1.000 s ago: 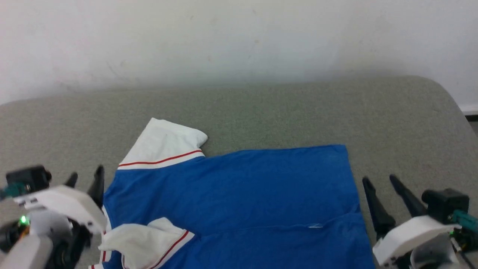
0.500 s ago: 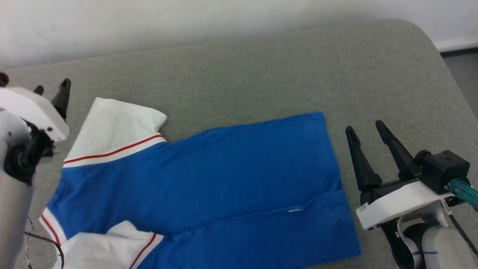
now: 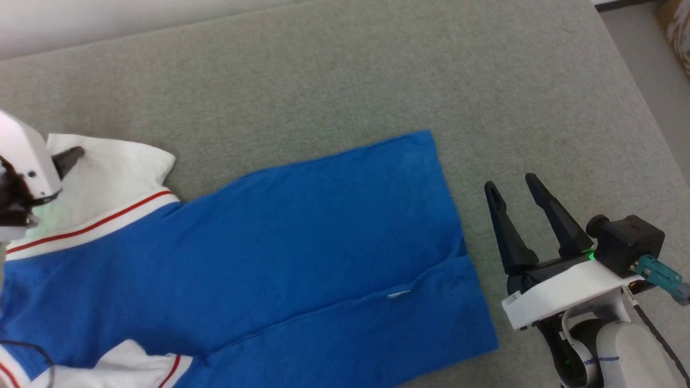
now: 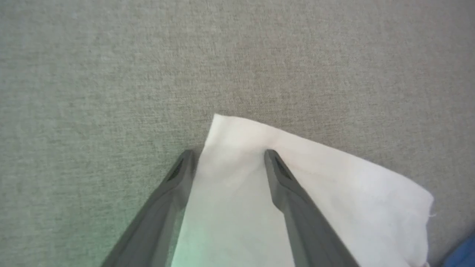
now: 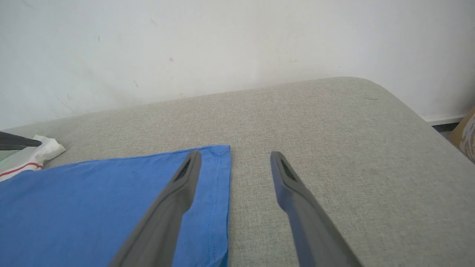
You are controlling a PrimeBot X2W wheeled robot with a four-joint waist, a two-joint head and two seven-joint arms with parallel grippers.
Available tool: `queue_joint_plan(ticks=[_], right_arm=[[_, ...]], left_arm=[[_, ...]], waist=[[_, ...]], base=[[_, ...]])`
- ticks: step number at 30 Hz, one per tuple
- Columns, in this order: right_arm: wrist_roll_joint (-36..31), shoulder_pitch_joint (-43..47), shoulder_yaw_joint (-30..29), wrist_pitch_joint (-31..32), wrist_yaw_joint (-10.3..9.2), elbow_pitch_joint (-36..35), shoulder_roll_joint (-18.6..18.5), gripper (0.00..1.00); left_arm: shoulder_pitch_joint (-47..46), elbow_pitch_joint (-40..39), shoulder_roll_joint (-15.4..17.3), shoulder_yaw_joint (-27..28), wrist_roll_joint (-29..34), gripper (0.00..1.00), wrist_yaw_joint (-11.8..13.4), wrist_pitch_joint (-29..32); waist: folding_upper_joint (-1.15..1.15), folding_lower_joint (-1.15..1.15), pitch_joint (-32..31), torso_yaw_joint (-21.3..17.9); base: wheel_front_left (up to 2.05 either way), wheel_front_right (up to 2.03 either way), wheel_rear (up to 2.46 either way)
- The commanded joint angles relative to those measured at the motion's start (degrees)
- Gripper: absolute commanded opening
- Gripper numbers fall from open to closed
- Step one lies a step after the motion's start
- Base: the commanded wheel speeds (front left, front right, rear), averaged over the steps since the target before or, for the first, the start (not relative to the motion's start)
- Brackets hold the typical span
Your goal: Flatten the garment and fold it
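Head camera has tipped down and swung round; I read the shift in the head view as camera motion, since the garment looks unmoved.

Garment position: spread crosswise over the front half of the padded bench, hem toward the right end, sleeves toward the left end. Blue body mostly flat, with one crease running along it near the front edge. Near sleeve is bunched and partly cut off by the picture.

Real change: the left gripper has travelled from beside the collar end out to the far sleeve. Its jaws stand wide apart and hold nothing. In the left wrist view one finger lies over the white cloth and the other sits just off its edge, over bare bench, so the sleeve's outer corner lies between them.

Right gripper stays just beside the hem, spread wide and empty, not touching cloth.

Judgement: flattening is underway. The left hand is lined up to pinch that corner; it is down close to the cloth.
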Motion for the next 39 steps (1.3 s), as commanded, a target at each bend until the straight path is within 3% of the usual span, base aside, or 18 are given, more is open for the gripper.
queue_joint_plan(ticks=[1, 4, 5, 6, 7, 13, 18, 23, 29, 37, 38, 39], right_arm=[[0.44, -0.90, -0.01, -0.38, -0.03, 0.21, 0.16, 1.00], [0.60, -0.91, -0.19, -0.35, -0.03, 0.42, 0.16, 1.00], [0.69, -0.98, -0.30, -0.32, -0.03, 0.50, 0.17, 1.00], [0.72, -1.10, -0.31, -0.20, -0.03, 0.55, 0.17, 1.00], [0.86, -1.24, -0.27, 0.00, -0.03, 0.63, 0.17, 1.00], [0.88, -2.12, 0.41, 1.99, -0.03, 0.84, 0.17, 1.00], [2.54, -6.79, -0.24, 7.16, -0.03, 4.44, -0.14, 1.00], [6.24, -18.35, -1.30, 13.82, -0.03, 14.80, -2.08, 1.00], [8.25, -31.26, 1.34, 28.04, -0.03, 30.90, -4.69, 1.00], [8.29, -37.54, 3.92, 45.06, -0.03, 44.13, -4.75, 1.00], [8.11, -37.62, 4.02, 46.42, -0.03, 45.28, -4.69, 0.76], [7.89, -37.60, 4.19, 47.79, -0.03, 46.38, -4.64, 0.37]], left_arm=[[0.92, 1.56, -0.49, -1.13, -0.48, 1.00, 0.08, 2.35], [1.78, 2.49, -0.86, -2.58, -1.09, 1.00, -0.03, 7.76], [1.99, 2.49, -1.10, -2.99, -1.34, 0.88, -0.13, 9.29], [1.97, 2.20, -1.23, -3.24, -1.38, 0.36, -0.32, 9.78], [1.96, 1.86, -1.39, -3.44, -1.22, 0.00, -0.46, 9.53], [2.92, 0.92, -2.54, -3.45, -1.59, 0.00, -0.97, 7.35], [2.58, 0.08, -2.89, -3.38, -1.06, 0.00, -1.63, 3.75], [0.26, -1.73, -4.75, -3.82, -0.40, 0.00, -2.56, 0.13], [-2.44, -3.75, -7.34, -5.51, 0.36, 0.00, -3.85, -2.70], [-4.00, -4.33, -8.88, -7.37, 0.35, 0.00, -4.62, -4.92], [-4.07, -4.34, -8.92, -7.52, 0.23, 0.00, -4.67, -5.10], [-4.11, -4.33, -8.95, -7.64, 0.06, 0.00, -4.71, -5.28]], waist=[[0.00, 0.01, 1.44, -1.17], [0.00, 0.01, 1.77, -0.98], [0.00, 0.01, 1.87, -0.82], [0.00, 0.01, 2.03, -0.65], [0.00, 0.01, 2.14, -0.44], [0.00, 0.01, 1.99, 0.66], [0.00, 0.01, 1.06, 2.10], [0.00, 0.01, 0.62, 5.20], [0.00, 0.01, 0.77, 8.95], [0.00, 0.01, 1.41, 11.18], [0.00, 0.01, 1.50, 11.26], [0.00, 0.01, 1.56, 11.33]], base=[[0.00, 0.00, 0.00], [0.00, 0.00, 0.00], [0.00, 0.00, 0.00], [0.00, 0.00, 0.00], [0.00, 0.00, 0.00], [0.00, 0.00, 0.00], [0.00, 0.00, 0.00], [0.00, 0.00, 0.00], [0.00, 0.00, 0.00], [0.00, 0.00, 0.00], [0.00, 0.00, 0.00], [0.00, 0.00, 0.00]])
